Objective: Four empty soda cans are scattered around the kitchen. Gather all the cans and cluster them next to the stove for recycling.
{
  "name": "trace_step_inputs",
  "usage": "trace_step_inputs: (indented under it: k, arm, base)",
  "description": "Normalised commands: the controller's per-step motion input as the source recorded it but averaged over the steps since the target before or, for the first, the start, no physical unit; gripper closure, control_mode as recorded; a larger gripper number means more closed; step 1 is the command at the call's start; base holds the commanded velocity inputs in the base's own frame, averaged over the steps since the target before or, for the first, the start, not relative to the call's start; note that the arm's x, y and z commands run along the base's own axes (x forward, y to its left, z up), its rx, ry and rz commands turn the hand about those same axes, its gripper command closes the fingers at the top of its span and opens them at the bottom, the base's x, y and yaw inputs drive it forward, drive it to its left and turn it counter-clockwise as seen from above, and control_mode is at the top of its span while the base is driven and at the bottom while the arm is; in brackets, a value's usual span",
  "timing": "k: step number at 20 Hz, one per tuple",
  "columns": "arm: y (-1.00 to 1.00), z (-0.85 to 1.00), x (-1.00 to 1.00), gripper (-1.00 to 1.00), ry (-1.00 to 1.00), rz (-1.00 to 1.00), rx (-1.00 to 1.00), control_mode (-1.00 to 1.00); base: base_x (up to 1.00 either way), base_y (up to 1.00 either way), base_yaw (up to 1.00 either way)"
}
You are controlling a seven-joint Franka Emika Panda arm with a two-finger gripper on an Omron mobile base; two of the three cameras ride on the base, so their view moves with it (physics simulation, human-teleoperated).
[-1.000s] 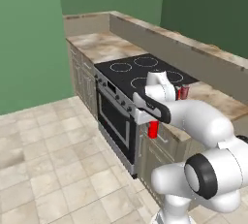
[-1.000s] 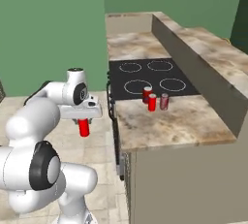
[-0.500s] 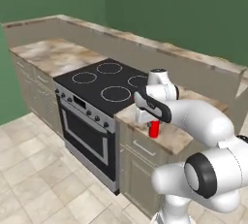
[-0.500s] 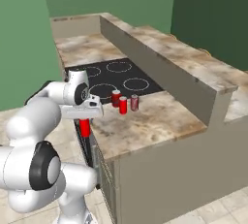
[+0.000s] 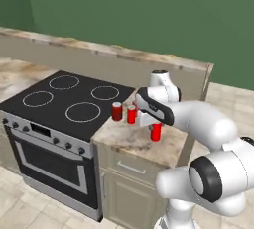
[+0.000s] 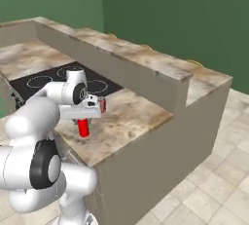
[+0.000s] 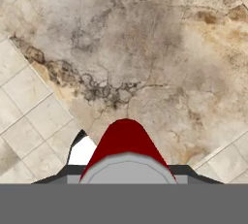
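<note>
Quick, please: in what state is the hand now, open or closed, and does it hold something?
Hand: closed on a red soda can, held upright above the stone counter beside the stove.

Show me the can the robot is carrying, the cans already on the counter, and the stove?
Carried can (image 5: 156, 132), left base view, its red side.
Counter cans (image 5: 116, 111), left base view, the left one's side.
Stove (image 5: 54, 99), left base view, black top.

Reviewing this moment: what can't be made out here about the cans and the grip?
- Held can: its top is hidden under the gripper in both base views; whether it touches the counter is unclear.
- Jaws: the hand view's bottom edge crops them.
- Three cans by the stove: in the right base view the arm mostly covers them.
</note>
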Motion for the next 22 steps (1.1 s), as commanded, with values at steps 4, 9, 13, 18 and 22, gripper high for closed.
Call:
trace_step_inputs:
  k: [4,9,13,18,22]
  arm:
    - [0.00,0.00,0.00,1.00,0.00,0.00,0.00,1.00]
    - [0.00,0.00,0.00,1.00,0.00,0.00,0.00,1.00]
    - [0.00,0.00,0.00,1.00,0.00,0.00,0.00,1.00]
    - [0.00,0.00,0.00,1.00,0.00,0.00,0.00,1.00]
    - [0.00,0.00,0.00,1.00,0.00,0.00,0.00,1.00]
  base:
    - [0.02,0.35,-0.63]
    - [-0.09,0.38,-0.56]
    - [-0.29,0.42,-0.42]
    - [-0.43,0.43,-0.33]
    - [-0.41,0.50,-0.24]
